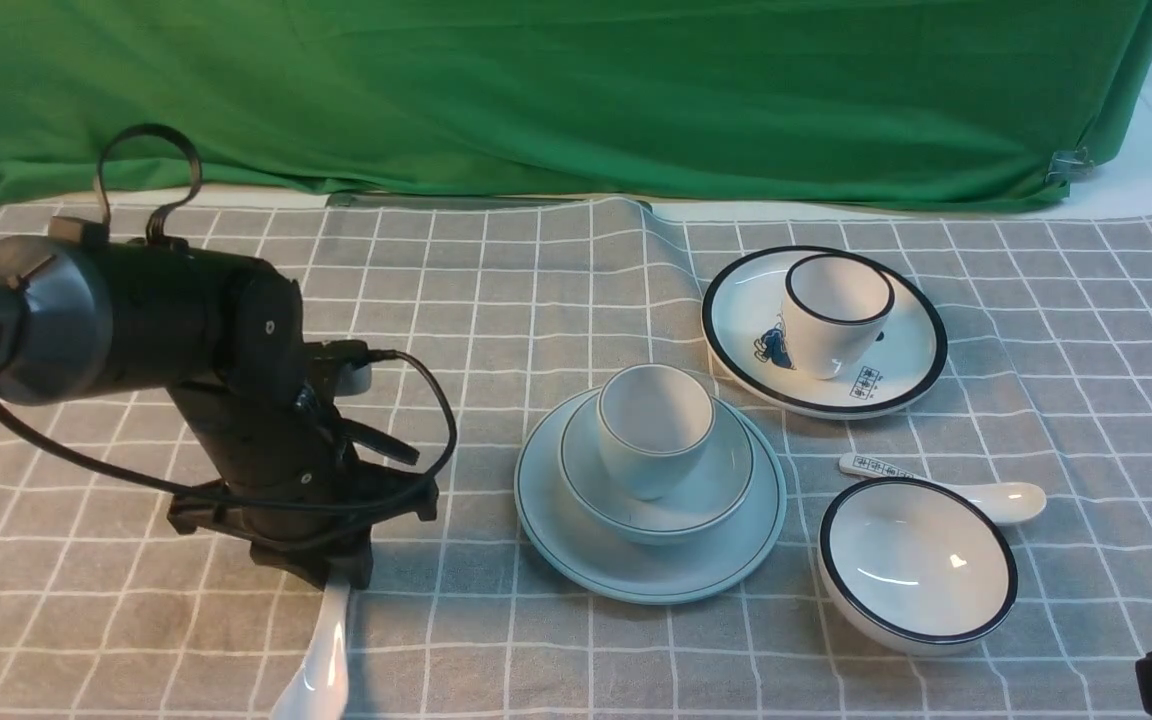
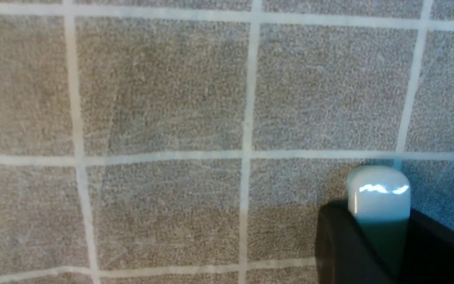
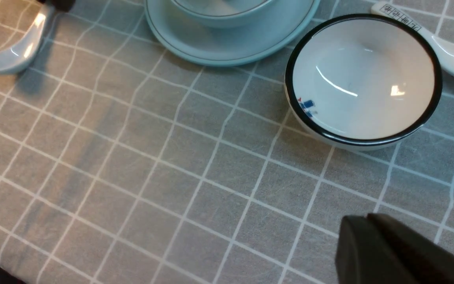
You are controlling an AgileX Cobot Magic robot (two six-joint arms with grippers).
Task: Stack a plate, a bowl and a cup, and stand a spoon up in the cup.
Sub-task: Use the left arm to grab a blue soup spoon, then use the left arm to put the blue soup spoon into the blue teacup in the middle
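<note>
As left tool point(image 1: 341, 575) is pinching spoon point(image 1: 321, 660) handle, scoop down near tabletop point(image 1: 496, 640), left of stacked cup point(image 1: 654, 430), I'm planning: lifting straight, swinging over cup, lowering scoop-first gently. Right tool point(image 3: 369, 232) state: nearly closed, empty.

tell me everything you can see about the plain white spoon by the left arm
The spoon is plain glossy white, ceramic-looking and unmarked, with a short thick handle and a rounded scoop. It lies on the checked cloth, scoop end toward the robot. Its handle end sits pinched between the fingers of the left gripper.
</note>
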